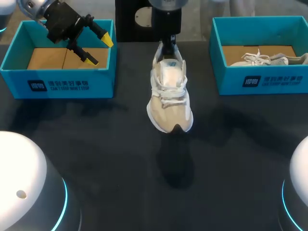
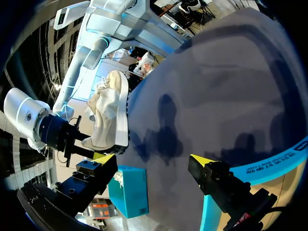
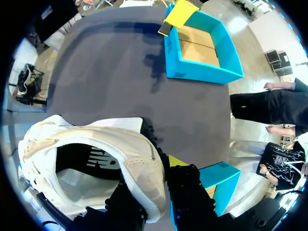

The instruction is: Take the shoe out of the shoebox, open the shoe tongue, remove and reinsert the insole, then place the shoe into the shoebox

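A cream-white shoe (image 1: 169, 96) with white laces hangs sole-down over the middle of the dark table. My right gripper (image 1: 167, 48) is shut on its heel collar. In the right wrist view the heel (image 3: 139, 168) sits between the fingers of that gripper (image 3: 153, 172), and the dark insole (image 3: 86, 161) shows inside the shoe. My left gripper (image 1: 98, 48) stands open over the left blue shoebox (image 1: 57, 82), holding nothing. From the left wrist view, the left gripper (image 2: 154, 161) looks toward the shoe (image 2: 110, 110), well apart from it.
The left shoebox (image 3: 202, 53) has only a cardboard floor. The right blue shoebox (image 1: 260, 79) at the back right holds another pale shoe (image 1: 269, 58). A person in black trousers stands behind the table's middle.
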`<state>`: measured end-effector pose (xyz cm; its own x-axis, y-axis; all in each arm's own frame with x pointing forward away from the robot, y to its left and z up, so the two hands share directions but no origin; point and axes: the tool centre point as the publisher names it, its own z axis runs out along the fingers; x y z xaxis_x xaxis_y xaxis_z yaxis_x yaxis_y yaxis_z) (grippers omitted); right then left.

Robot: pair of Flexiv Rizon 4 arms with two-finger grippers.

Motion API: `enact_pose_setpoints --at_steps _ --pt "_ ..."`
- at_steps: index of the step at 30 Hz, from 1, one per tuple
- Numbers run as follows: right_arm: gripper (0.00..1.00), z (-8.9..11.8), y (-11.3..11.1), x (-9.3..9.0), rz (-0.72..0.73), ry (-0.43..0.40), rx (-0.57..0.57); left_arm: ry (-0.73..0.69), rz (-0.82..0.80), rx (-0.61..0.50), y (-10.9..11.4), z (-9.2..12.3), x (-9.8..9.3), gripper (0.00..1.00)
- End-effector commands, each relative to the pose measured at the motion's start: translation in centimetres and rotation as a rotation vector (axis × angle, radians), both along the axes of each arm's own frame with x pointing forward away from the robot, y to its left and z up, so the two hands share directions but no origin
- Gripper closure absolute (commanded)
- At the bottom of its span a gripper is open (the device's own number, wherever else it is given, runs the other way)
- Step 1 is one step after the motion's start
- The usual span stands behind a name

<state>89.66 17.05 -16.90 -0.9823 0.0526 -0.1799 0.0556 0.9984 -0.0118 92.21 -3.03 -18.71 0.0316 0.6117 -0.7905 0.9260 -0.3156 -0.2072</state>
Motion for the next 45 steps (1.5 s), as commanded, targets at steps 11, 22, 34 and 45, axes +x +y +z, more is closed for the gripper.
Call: enact_pose_setpoints --at_steps 11,22,34,45 --pt "1.00 0.6 -5.2 3.7 -0.061 -0.021 -0.060 -0.003 0.002 0.003 0.0 0.0 -0.2 0.00" --pt "1.00 1.8 -11.1 8.1 -0.023 -0.038 -0.060 -0.003 0.002 0.003 0.0 0.0 -0.2 0.00" --pt "1.00 1.1 -17.7 13.2 -0.102 -0.037 -0.080 -0.003 0.002 0.003 0.0 0.0 -0.2 0.00" --pt "1.00 1.1 -22.2 17.1 -0.144 -0.052 -0.078 -0.003 0.002 0.003 0.0 0.0 -0.2 0.00"
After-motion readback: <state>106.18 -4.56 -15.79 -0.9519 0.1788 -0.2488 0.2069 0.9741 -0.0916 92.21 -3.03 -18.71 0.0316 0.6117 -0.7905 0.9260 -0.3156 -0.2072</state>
